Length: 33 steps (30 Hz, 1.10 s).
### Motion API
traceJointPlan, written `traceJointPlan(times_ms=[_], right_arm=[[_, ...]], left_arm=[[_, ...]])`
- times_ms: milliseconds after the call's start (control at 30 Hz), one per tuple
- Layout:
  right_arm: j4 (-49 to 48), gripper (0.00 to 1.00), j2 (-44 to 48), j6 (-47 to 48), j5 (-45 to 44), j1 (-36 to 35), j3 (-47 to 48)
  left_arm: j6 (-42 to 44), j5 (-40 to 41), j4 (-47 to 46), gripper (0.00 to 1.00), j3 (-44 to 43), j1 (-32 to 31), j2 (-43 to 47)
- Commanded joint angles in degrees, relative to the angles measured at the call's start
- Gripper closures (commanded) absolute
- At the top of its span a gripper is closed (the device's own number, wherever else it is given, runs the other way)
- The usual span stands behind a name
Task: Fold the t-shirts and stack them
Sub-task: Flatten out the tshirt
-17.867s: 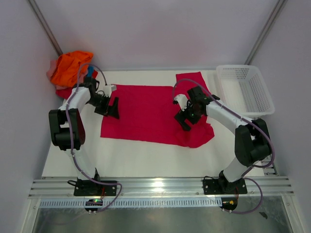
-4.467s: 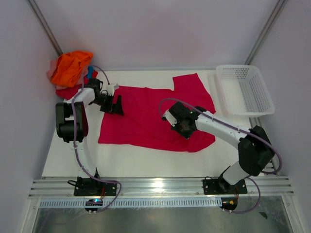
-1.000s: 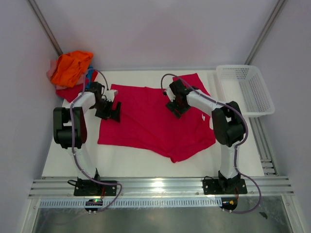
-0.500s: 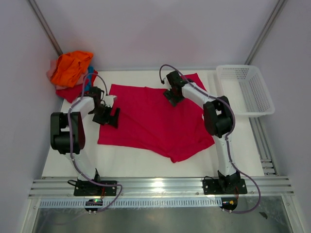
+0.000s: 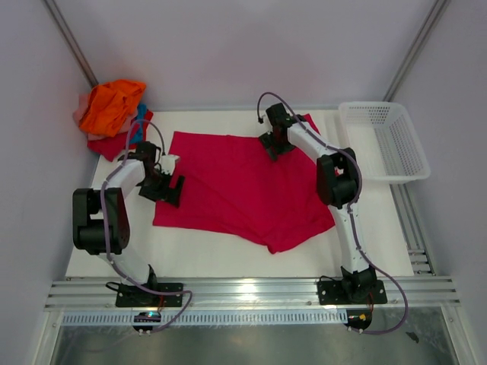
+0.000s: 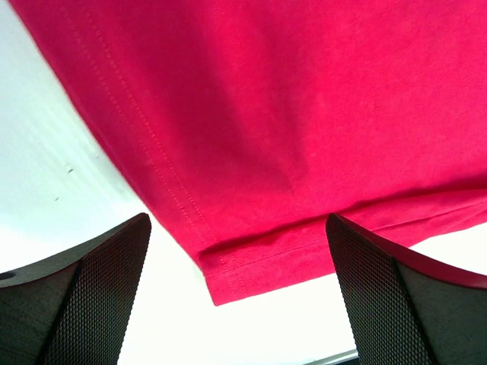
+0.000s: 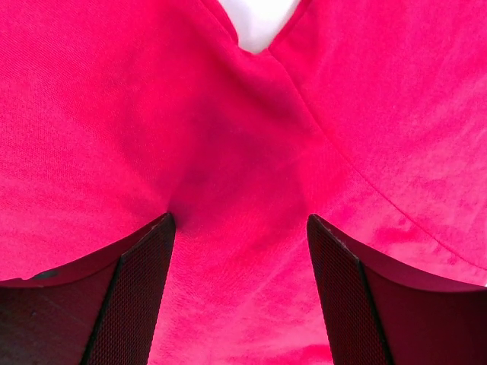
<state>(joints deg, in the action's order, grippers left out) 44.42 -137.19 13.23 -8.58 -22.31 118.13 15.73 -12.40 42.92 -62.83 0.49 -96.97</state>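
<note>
Task thing: crimson t-shirt (image 5: 243,190), spread mostly flat on the white worktop (image 5: 114,243) between my 2 arms, with 1 loose flap angled across its near right part.
Left tool (image 6: 237,228): wide open, gripping nothing. I'm hanging right over a hem corner at the shirt's left end, jaws either side of it.
Right tool (image 7: 240,228): open too. I'm over the far edge, where a small notch of bare worktop shows between 2 cloth edges. Cloth fills the gap and nothing is pinched.
Cloth: fine matte knit, and 2 rows of stitching run along the hem in my left wrist view. A soft crease dips away from the notch under my right tool.
Fingers (image 6: 91,304): black and wedge-shaped, with cross-hatched pads that should bite well on knit.
Handling, my guess: light and limp, no stiffness at all. It will sag, trail and drag its lower layer along if I lift only 1 point.
Where I'd take hold: the stitched hem corner on the left, the thickest spot, and the seamed far edge on the right, so both ends rise together.
Risk: pinching 2 layers where the flap overlaps.
Other t-shirts (image 5: 112,105): bunched in the far left corner, orange on top, red beneath.
White mesh basket (image 5: 384,141): off to the shirt's right.
</note>
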Motion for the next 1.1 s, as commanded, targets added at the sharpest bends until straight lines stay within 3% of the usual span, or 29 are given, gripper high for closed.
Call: traceJointPlan(times_ms=[0,267,700,1067], right_arm=[[2.6,0.26,-1.3,-1.3,-0.6,0.7,1.8],[2.5,0.26,-2.4,-1.1,-2.4,1.5,3.0],[4.6,0.23,-6.7,-0.5,-1.3,2.0,12.4],[1.2,0.21,-8.4,1.1,-2.5,2.3,15.3]], left_arm=[[1.1,2.9,-2.0,0.01,1.7,0.1,3.2],[1.5,5.5,-4.2,0.01,4.8,0.2,4.8],[2.2,8.3,-4.2,0.01,8.7,0.1,7.5],[2.5,8.4,-3.5,0.01,12.4,0.1,11.6]])
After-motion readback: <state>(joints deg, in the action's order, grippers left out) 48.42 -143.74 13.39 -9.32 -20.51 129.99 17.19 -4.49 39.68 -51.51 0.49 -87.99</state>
